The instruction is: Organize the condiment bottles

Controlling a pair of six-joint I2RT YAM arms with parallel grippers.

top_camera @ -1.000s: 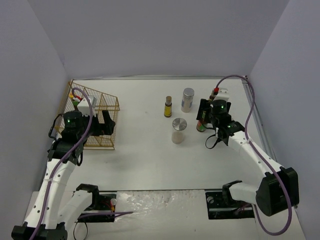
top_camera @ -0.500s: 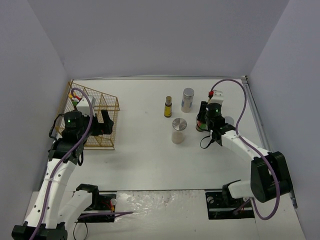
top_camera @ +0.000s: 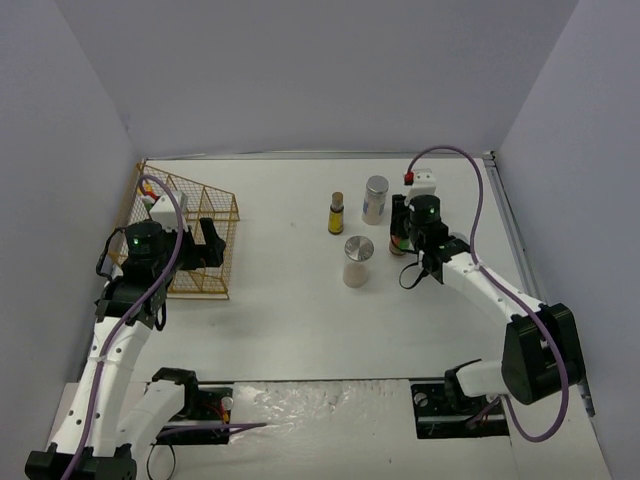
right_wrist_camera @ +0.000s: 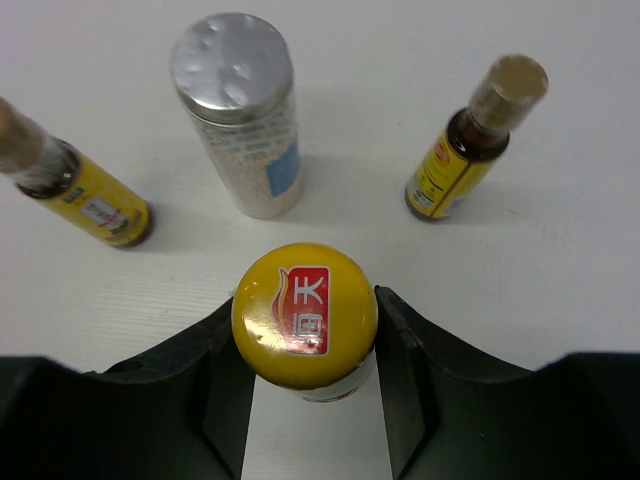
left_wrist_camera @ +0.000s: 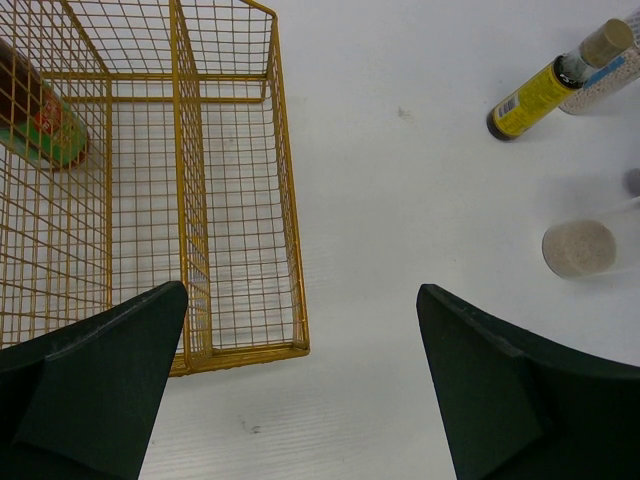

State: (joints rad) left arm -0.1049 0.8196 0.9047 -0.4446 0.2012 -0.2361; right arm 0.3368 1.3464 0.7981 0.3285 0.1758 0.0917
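My right gripper is shut on a yellow-capped sauce bottle, a finger pressed to each side below the cap; from above, the bottle stands at the right of the table. Beyond it stand a silver-lidded jar and two slim dark yellow-labelled bottles. Another jar stands nearer the middle. My left gripper hangs open above the near edge of the gold wire rack. A green-red-labelled bottle stands in the rack's far left compartment.
The rack sits at the table's left side against the wall. The right arm's cable loops above the right part of the table. White walls close the table on three sides.
The right gripper has swung left onto the sauce bottle and closed on it. The left arm has not moved.
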